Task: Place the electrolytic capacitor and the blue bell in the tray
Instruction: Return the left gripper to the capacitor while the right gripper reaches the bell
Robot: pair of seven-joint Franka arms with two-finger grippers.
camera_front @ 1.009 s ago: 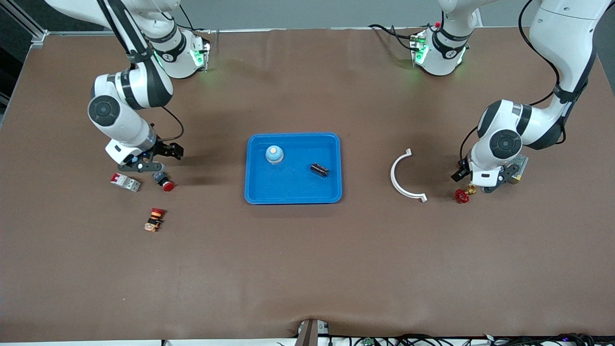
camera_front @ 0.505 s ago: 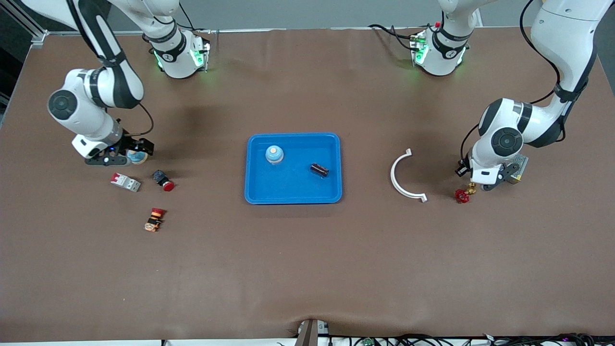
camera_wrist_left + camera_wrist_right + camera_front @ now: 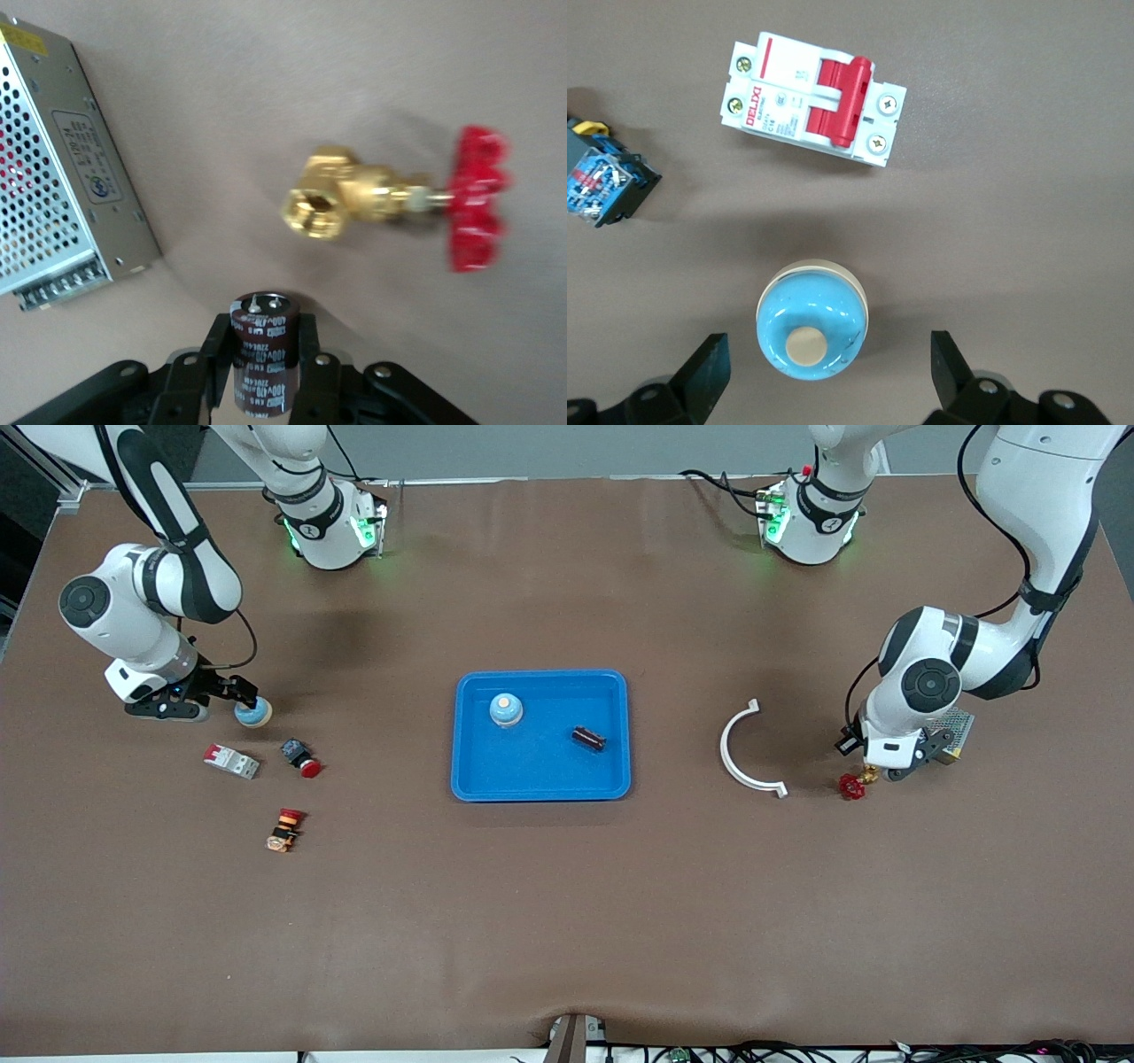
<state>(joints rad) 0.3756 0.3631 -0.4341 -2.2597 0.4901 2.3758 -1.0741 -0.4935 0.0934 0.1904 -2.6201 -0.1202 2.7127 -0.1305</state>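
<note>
The bright-blue tray [image 3: 540, 779] lies mid-table with a blue bell [image 3: 506, 709] and a dark capacitor [image 3: 588, 738] in it. A second blue bell [image 3: 253, 713] stands on the table toward the right arm's end. My right gripper [image 3: 237, 691] is over it, open. In the right wrist view the bell [image 3: 812, 319] sits between the spread fingers [image 3: 709, 370] of my right gripper [image 3: 830, 367], untouched. My left gripper [image 3: 875, 766] hangs over the table by a red-handled valve. In the left wrist view it [image 3: 264, 350] is shut on a second dark electrolytic capacitor [image 3: 264, 341].
A white-and-red circuit breaker [image 3: 232, 761], a red push button [image 3: 303, 759] and an orange-red switch [image 3: 284, 830] lie near the right gripper. A white curved bracket [image 3: 740, 753], the brass valve [image 3: 854, 784] and a metal power supply [image 3: 955, 733] lie toward the left arm's end.
My right arm has swung toward its end of the table, away from the tray, uncovering the blue bell on the table. My left gripper has hardly moved.
</note>
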